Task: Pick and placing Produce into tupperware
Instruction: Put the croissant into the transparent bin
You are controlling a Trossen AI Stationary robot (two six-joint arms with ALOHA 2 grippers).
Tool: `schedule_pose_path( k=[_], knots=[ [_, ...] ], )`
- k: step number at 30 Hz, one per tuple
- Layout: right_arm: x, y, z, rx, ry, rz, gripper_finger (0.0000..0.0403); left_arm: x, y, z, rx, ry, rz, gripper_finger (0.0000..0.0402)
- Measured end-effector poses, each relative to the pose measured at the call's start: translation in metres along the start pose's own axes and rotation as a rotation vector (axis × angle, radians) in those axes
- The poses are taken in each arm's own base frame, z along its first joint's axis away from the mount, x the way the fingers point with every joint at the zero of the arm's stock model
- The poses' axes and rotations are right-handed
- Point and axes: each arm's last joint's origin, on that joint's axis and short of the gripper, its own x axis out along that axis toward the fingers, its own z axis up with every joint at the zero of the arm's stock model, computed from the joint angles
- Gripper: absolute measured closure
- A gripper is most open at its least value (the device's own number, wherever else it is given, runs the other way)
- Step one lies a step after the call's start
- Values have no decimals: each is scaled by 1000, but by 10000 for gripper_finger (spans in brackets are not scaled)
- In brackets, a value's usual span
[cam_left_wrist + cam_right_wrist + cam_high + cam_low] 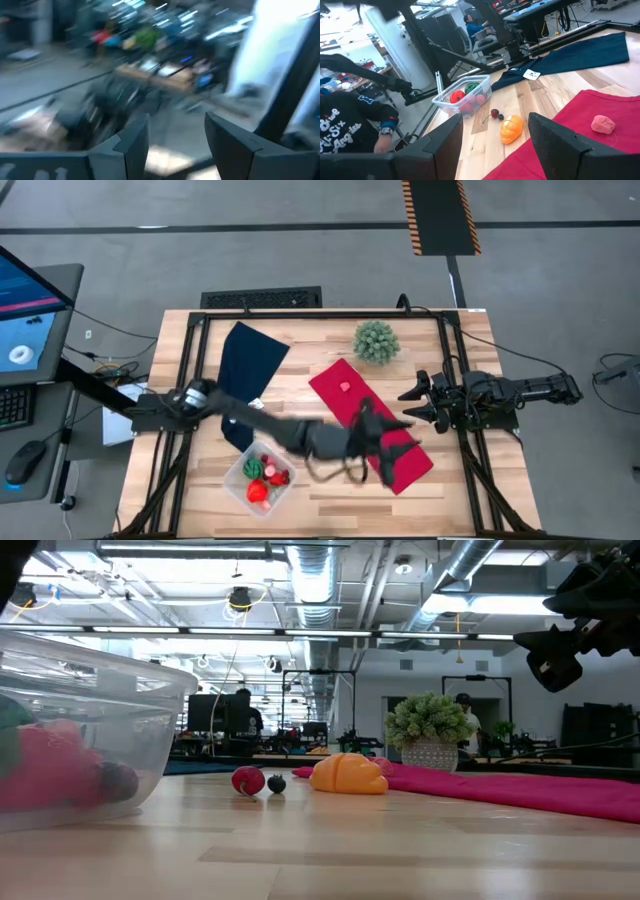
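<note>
The clear tupperware (262,477) sits near the table's near edge with red and green produce inside; it also shows in the right wrist view (465,94) and the low view (80,740). An orange piece (511,128), a red cherry (494,113) and a dark berry (501,117) lie on the wood between the box and the red cloth. A pink piece (345,387) lies on the red cloth (400,460). My left gripper (175,145) is open and empty, stretched out above the red cloth (385,430). My right gripper (495,145) is open at the table's right side (412,405).
A spiky green plant ball (376,341) stands near the far edge. A dark blue cloth (250,365) lies far left of the red cloth. My left arm (290,435) crosses the table's middle and covers the loose pieces from above. A person (345,130) stands beyond the table.
</note>
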Motion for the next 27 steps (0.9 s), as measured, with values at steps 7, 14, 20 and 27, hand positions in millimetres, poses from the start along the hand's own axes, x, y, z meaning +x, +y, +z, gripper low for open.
schedule_pose_path(
  k=[7, 14, 20, 27],
  knots=[
    [0, 0, 0, 0, -1, 1, 154, 4, 27, 35, 133, -23, 12, 222],
    [0, 0, 0, 0, 0, 0, 154, 4, 27, 64, 157, -328, -212, 222],
    [0, 0, 0, 0, -1, -1, 154, 7, 55, 16, 22, -591, -470, 222],
    [0, 0, 0, 0, -1, 0, 154, -37, 90, -21, -44, -648, -440, 222]
  ],
)
